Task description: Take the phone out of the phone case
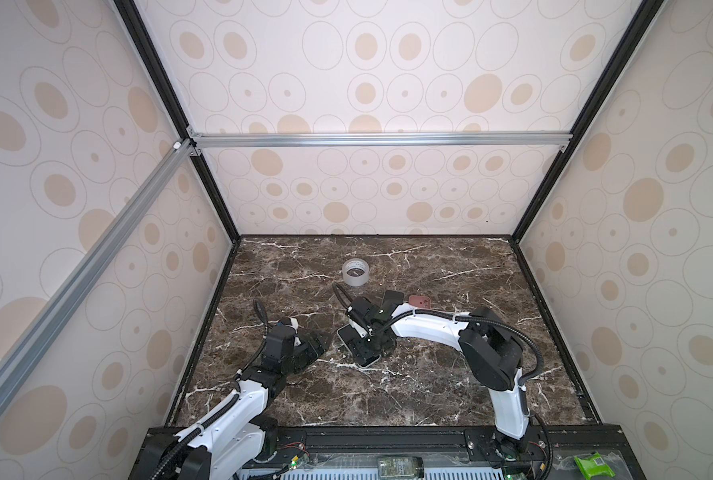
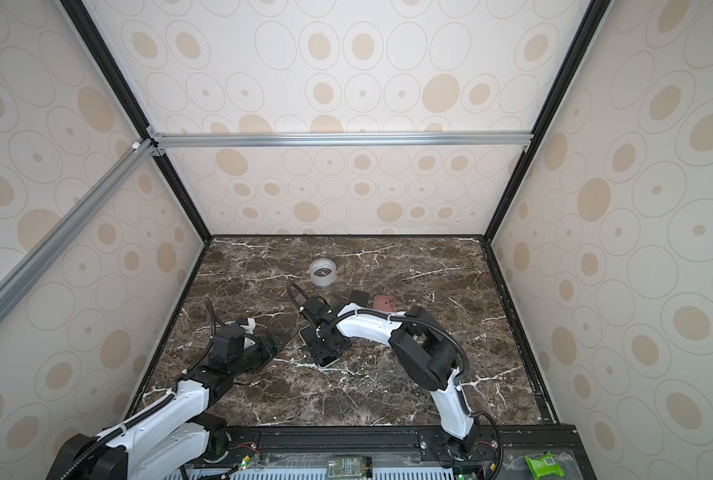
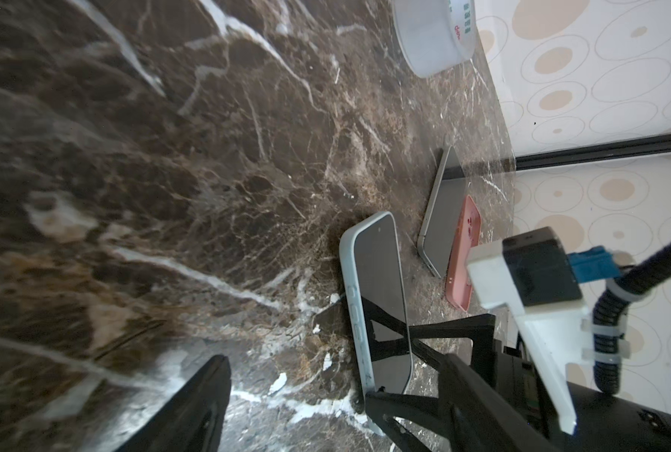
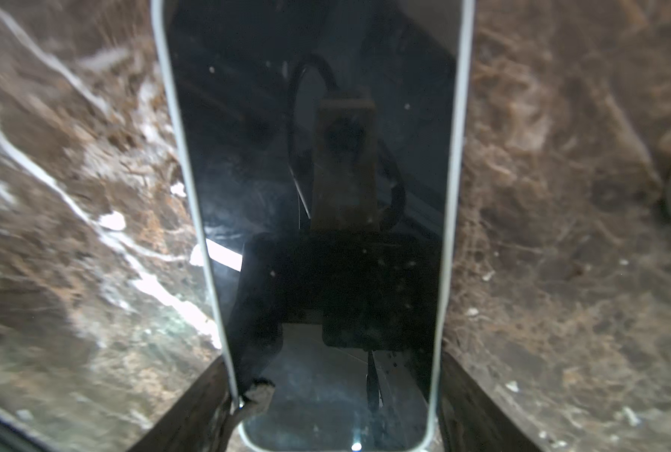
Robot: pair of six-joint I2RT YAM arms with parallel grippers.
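Note:
A phone with a dark screen (image 4: 318, 156) sits in a pale, whitish phone case (image 4: 169, 117) and lies flat on the marble table, in both top views (image 1: 367, 362) (image 2: 325, 360). My right gripper (image 4: 332, 391) straddles one end of it. Its two fingers press against the case's long sides, and a small hook on one finger sits over the rim. My left gripper (image 1: 319, 345) hovers open just left of the phone (image 3: 381, 274) with nothing between its jaws. Both of its fingers (image 3: 197, 403) show plainly in the left wrist view.
Behind the right arm a bare grey phone (image 1: 393, 297) (image 3: 443, 219) and an empty pink case (image 1: 420, 301) (image 3: 463, 250) lie side by side. A roll of clear tape (image 1: 355, 272) (image 3: 435, 35) stands farther back. Patterned walls enclose the table (image 1: 450, 386).

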